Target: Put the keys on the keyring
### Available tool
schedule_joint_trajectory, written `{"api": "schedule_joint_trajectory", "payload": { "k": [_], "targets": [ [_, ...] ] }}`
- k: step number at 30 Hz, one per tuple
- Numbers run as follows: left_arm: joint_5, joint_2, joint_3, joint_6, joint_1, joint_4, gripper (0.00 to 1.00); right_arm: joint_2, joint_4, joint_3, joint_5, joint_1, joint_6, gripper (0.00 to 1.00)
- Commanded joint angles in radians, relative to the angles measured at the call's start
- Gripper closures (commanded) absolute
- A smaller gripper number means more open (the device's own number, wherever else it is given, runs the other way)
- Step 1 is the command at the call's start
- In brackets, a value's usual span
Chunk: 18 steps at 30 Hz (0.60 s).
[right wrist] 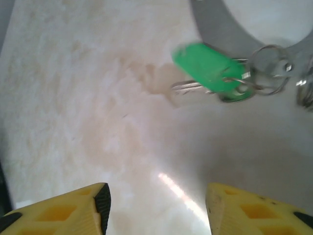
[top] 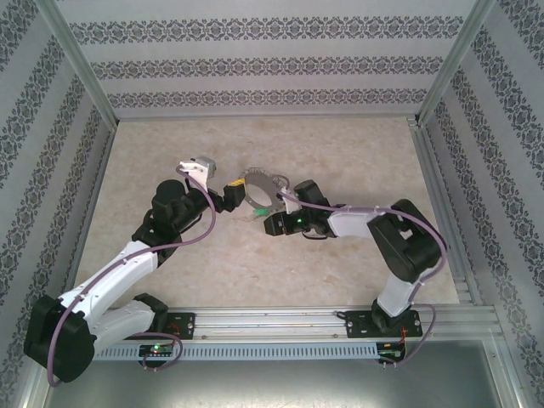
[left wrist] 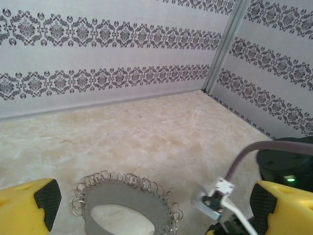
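We see the left gripper (left wrist: 154, 201) spread wide, its yellow, black-padded fingers (left wrist: 29, 205) standing at the two edges of the left wrist view and holding nothing. Between and just ahead of them the keyring (left wrist: 128, 209) rests on the marble-patterned table (left wrist: 146, 127). It is a broad flat band of grey metal bent into a loop, fringed along its outer rim with many small wire rings. To its right in that view we make out the right arm (left wrist: 288, 169), dark, with a green light and a purple-grey cable, close beside the loop. The right gripper (right wrist: 156, 210) is parted too, with bare table between its yellow tips and nothing in its grasp. Ahead of it lies the key (right wrist: 210, 68), blurred: a bright green plastic head with a thin silver blade pointing left. It touches a cluster of small rings at the edge of the grey band, but we cannot tell whether its own ring is threaded onto the band. From above, the key sits on the table between the two grippers, just on the near side of the keyring, and the grippers face the loop from opposite sides.
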Motion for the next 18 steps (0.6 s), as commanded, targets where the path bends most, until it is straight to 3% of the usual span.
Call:
{"api": "schedule_joint_trajectory", "payload": {
  "k": [1, 10, 13, 18],
  "targets": [
    [0.011, -0.005, 0.028, -0.004, 0.008, -0.020, 0.00, -0.116, 0.013, -0.047, 0.025, -0.014, 0.013, 0.41],
    [-0.025, -0.012, 0.017, 0.020, 0.008, -0.001, 0.00, -0.481, -0.166, -0.087, 0.161, -0.099, -0.008, 0.15],
    [-0.074, -0.017, -0.004, 0.046, 0.008, 0.021, 0.00, -0.620, -0.241, -0.094, 0.340, -0.141, -0.029, 0.04],
    [-0.224, -0.028, -0.053, 0.200, 0.007, 0.095, 0.00, -0.800, -0.268, -0.123, 0.741, -0.209, -0.058, 0.02]
  ]
}}
